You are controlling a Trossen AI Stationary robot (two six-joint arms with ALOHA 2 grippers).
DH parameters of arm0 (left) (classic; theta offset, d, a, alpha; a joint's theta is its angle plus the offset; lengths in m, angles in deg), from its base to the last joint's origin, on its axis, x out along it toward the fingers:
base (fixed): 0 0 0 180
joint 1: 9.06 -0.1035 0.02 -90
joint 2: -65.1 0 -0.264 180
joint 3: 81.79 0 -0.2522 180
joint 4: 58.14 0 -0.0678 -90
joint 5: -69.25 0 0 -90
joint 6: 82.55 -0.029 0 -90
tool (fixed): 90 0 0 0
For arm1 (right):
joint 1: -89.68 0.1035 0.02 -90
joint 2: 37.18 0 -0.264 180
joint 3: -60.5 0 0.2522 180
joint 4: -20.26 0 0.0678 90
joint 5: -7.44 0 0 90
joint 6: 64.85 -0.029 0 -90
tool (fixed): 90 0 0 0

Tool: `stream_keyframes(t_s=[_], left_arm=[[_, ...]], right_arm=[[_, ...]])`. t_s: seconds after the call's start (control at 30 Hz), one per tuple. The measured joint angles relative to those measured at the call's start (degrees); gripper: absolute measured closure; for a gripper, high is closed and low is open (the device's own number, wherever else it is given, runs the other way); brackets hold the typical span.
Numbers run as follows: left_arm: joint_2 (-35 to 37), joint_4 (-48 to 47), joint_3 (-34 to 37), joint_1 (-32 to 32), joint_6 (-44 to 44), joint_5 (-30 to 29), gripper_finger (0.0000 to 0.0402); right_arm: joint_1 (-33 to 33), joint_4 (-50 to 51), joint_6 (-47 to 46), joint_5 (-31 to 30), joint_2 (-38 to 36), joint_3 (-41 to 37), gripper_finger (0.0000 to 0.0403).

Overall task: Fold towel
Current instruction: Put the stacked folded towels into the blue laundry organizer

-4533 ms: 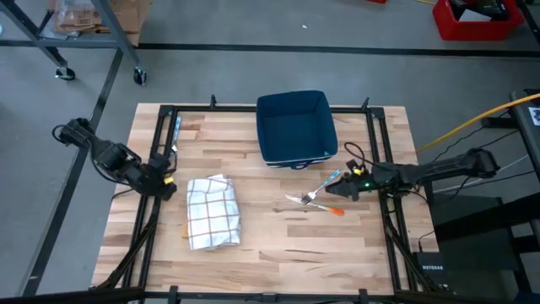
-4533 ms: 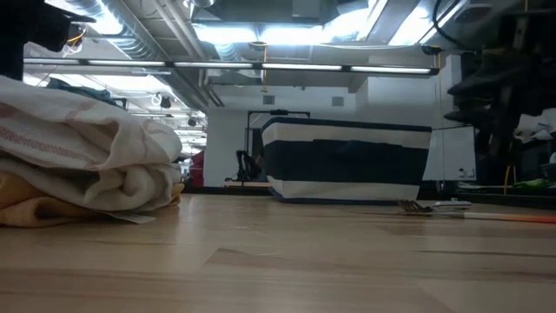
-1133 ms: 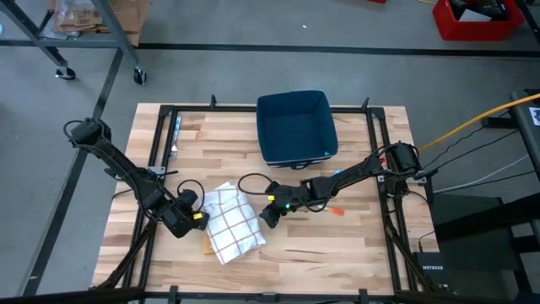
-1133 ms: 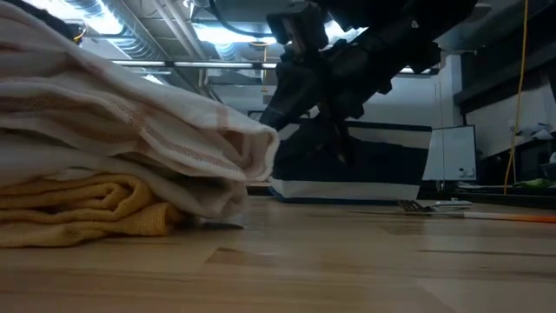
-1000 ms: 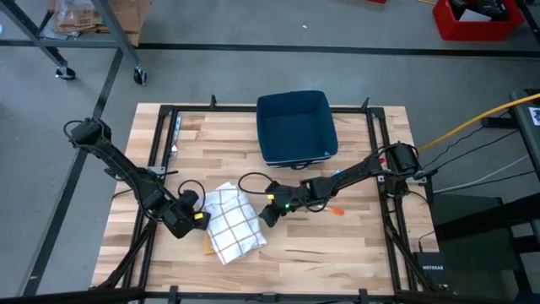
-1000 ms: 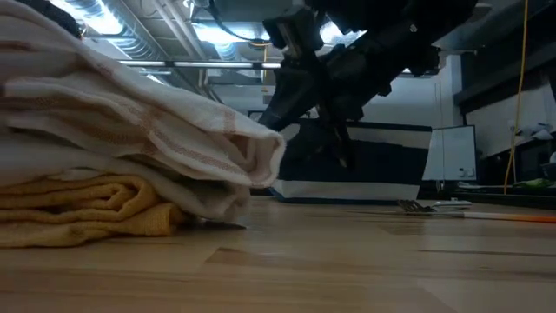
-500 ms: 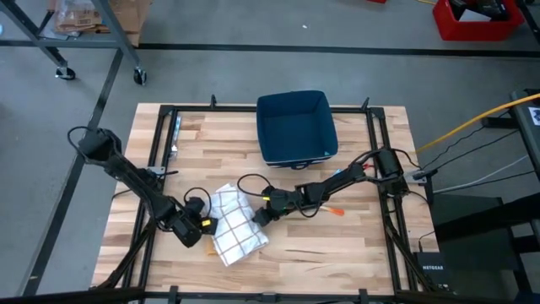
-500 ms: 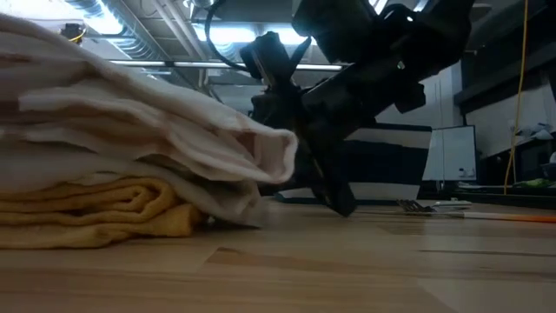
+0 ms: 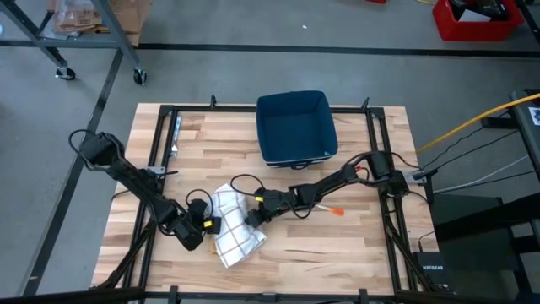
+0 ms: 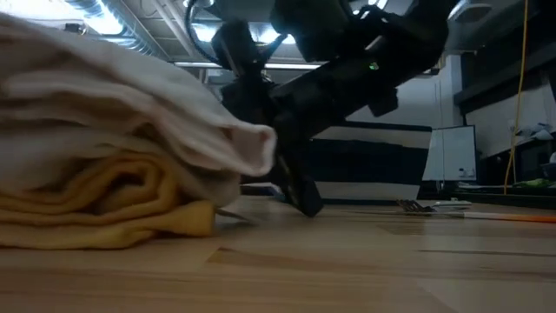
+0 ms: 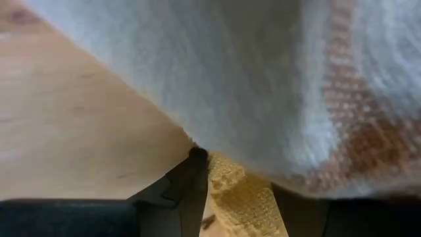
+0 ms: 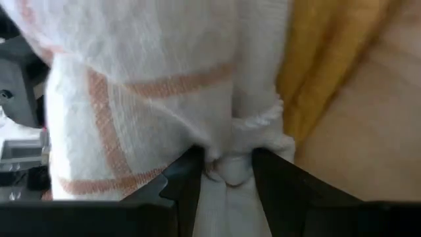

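A white towel with a thin checked pattern point(image 9: 234, 230) lies bunched on the wooden table, near its front left. A yellow cloth layer point(image 10: 104, 209) lies under it on the wood. My left gripper point(image 9: 207, 226) is at the towel's left edge and shut on it. My right gripper point(image 9: 252, 218) is at the towel's right edge, also shut on it. In the low view the right gripper's fingers point(image 10: 295, 187) slant down to the table beside the pile. The towel hides the left gripper there. My left gripper comes slanting down from the table's left. A yellow fold point(image 11: 238, 195) shows between its two fingers, and the white towel point(image 11: 263, 85) drapes over their tips and hides the rest. The pile rests on the table. My right gripper pinches a bunched white edge of the towel point(image 12: 227, 164) between its two fingers, with several layers gathered there. It comes slanting down from the table's right. The towel lies slack, resting on the yellow layer and the table.
A dark blue bin point(image 9: 295, 127) stands at the table's far middle. A fork point(image 10: 430, 206) and an orange-handled utensil point(image 9: 334, 211) lie to the right of the towel, beneath the right arm. Black rails point(image 9: 160, 152) run along the table's sides.
Both grippers have sunk toward the table and closed in on each other, the left moving right and the right moving left. The towel has shifted right, turned and bunched narrower. Its upper layers have drooped over the yellow layer, which has bulged up.
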Motion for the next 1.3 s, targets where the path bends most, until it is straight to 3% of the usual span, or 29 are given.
stream_keyframes(t_s=[0.23, 0.4, 0.5, 0.7, 0.97, 1.13, 1.3], left_arm=[[-0.1, 2.6, 0.1, -2.1, -5.4, -0.5, 0.0248], [-0.2, 4.1, 0.2, -2.4, -7.2, -3.2, 0.0282], [-0.2, 5.9, 0.3, -2.5, -9.2, -4.1, 0.032], [-0.2, 6.9, 0.3, -2.4, -10.3, -4.3, 0.039], [-0.2, 8.5, 0.3, -2.4, -13.7, -4.1, 0.0394], [0.0, 6.9, 0.1, -2.3, -11.1, -3.0, 0.038], [0.1, 6.8, 0.0, -2.3, -11.5, -0.3, 0.035]], right_arm=[[0.0, 1.3, 2.7, 4.7, 2.7, 4.6, 0.026], [0.1, 0.1, 5.7, 4.4, 2.7, 4.8, 0.0267], [0.1, 0.1, 6.2, 4.4, 2.7, 4.8, 0.0293], [0.0, -1.9, 8.7, 4.4, 2.7, 4.8, 0.0384], [-0.8, -1.9, 10.7, 4.8, 2.1, 5.3, 0.0382], [-1.0, -0.5, 10.6, 6.8, 1.9, 5.6, 0.0394], [-1.2, 4.9, 10.5, 9.9, 1.5, 5.9, 0.0344]])
